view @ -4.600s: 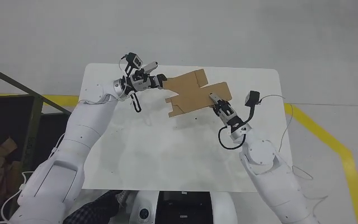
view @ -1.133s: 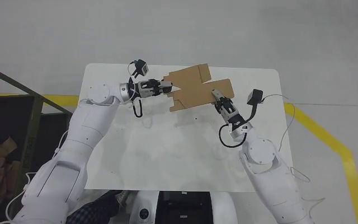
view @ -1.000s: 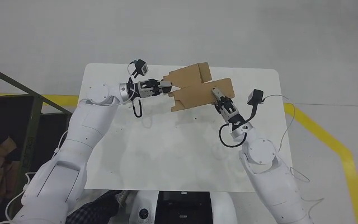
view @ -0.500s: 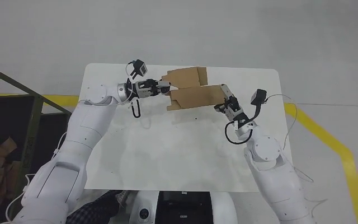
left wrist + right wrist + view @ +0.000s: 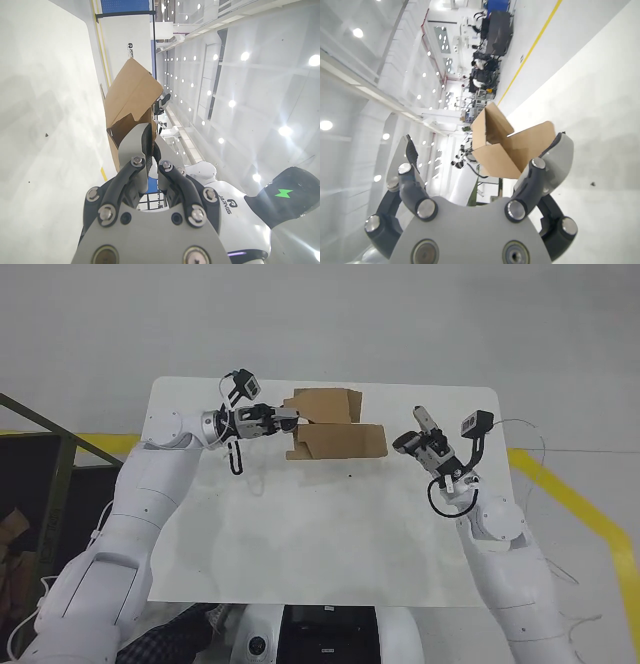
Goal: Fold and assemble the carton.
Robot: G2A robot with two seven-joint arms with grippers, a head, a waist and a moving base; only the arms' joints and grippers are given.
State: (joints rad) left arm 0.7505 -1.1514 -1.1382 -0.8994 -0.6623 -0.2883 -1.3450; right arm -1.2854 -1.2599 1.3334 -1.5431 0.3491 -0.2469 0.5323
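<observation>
The brown carton is over the far part of the white table, about in the middle between the 2 arms. It is partly opened into a tube shape, with 1 panel facing up and flaps standing out at its ends. In the right wrist view, the carton shows its open end and hollow inside.

The left gripper has its 2 fingers pressed together on the cardboard edge at the carton's left end. In the left wrist view, the left gripper pinches a thin flap of the carton between its pads above the table. I cannot tell if the carton's lower edge touches the table.

The right gripper is just beside the carton's right end and apart from it. In its own view, the right gripper has its fingers spread wide with nothing between them.
</observation>
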